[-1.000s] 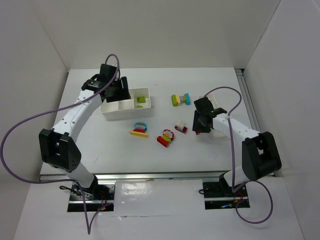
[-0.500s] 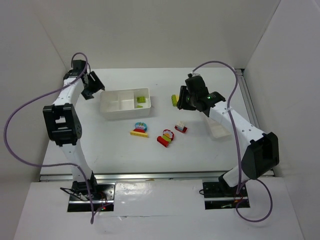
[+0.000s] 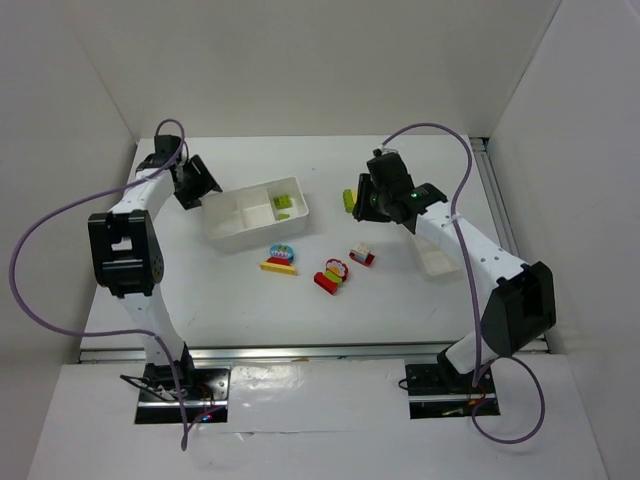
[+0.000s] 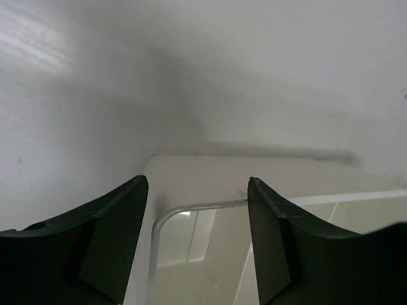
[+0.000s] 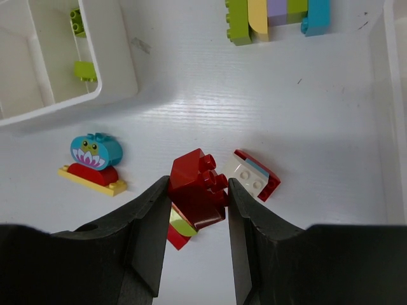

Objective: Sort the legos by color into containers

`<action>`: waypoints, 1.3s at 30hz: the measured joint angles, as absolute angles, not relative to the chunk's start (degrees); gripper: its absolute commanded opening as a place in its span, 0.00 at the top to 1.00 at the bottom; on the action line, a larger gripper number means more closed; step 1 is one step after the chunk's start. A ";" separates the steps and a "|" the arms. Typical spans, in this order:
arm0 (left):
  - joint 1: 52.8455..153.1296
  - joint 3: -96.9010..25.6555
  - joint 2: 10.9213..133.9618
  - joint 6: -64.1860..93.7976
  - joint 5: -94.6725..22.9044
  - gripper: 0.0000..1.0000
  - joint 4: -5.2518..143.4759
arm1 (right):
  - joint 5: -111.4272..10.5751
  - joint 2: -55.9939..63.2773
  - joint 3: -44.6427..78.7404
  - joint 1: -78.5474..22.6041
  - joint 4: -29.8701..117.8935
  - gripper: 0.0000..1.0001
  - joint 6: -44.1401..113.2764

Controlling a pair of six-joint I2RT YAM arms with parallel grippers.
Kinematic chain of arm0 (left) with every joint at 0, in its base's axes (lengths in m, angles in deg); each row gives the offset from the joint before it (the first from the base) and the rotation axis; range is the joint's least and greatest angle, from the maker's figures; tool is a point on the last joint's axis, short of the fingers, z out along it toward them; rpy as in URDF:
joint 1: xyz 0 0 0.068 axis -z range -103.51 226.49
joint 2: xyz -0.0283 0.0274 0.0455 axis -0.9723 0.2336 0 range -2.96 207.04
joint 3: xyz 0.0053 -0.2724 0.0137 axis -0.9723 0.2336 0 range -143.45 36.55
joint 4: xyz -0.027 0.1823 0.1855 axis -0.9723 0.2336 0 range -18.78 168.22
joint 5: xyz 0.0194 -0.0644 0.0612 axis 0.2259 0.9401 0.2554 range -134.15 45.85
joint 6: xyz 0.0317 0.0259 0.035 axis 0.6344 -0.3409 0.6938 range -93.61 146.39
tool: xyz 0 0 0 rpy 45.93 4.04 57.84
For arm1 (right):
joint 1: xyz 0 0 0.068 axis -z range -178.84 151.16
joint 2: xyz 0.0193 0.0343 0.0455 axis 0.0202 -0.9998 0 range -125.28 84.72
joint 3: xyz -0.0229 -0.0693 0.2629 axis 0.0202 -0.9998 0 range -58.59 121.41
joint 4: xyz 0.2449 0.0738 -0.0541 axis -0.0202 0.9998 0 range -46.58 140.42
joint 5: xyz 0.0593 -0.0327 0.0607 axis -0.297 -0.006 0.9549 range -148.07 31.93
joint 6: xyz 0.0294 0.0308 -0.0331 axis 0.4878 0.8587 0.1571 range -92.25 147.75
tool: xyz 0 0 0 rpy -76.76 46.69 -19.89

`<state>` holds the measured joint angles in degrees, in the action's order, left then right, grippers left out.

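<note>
We see the red brick (image 5: 194,181) clenched between the fingers of the right hand (image 5: 197,190), lifted above the worktop (image 3: 200,290) and the loose legos. Directly beneath it is a red and lime stack (image 3: 333,275), just beside that a white and red brick (image 5: 253,178), and on the other side a cyan, red and yellow stack (image 5: 92,164). Farther off lies a row of lime, yellow, purple and cyan bricks (image 5: 273,14). Two lime bricks (image 3: 284,202) lie in the end compartment of the wide tray (image 3: 250,230). The narrow tray (image 3: 437,258) is partly hidden by the right arm. The left hand (image 4: 197,184) is released, its fingers apart over a corner of the wide tray, grasping nothing
</note>
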<state>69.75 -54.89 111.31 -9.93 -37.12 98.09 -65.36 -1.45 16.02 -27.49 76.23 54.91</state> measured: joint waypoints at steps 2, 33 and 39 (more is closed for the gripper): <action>70.14 -50.43 107.77 -9.80 -36.75 0.28 98.29 | -65.29 -2.06 16.64 -27.49 76.61 0.75 54.74; 75.47 -50.17 84.30 -8.03 -44.33 0.09 112.16 | -55.26 -39.81 57.11 -42.13 75.51 0.23 43.20; 80.94 -50.19 84.15 -6.37 -44.72 0.10 112.38 | -64.15 -20.51 32.81 -38.53 72.67 0.53 47.96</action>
<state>80.94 -50.19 84.15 -6.37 -44.72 112.38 -64.15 -20.51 32.81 -38.53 72.67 47.96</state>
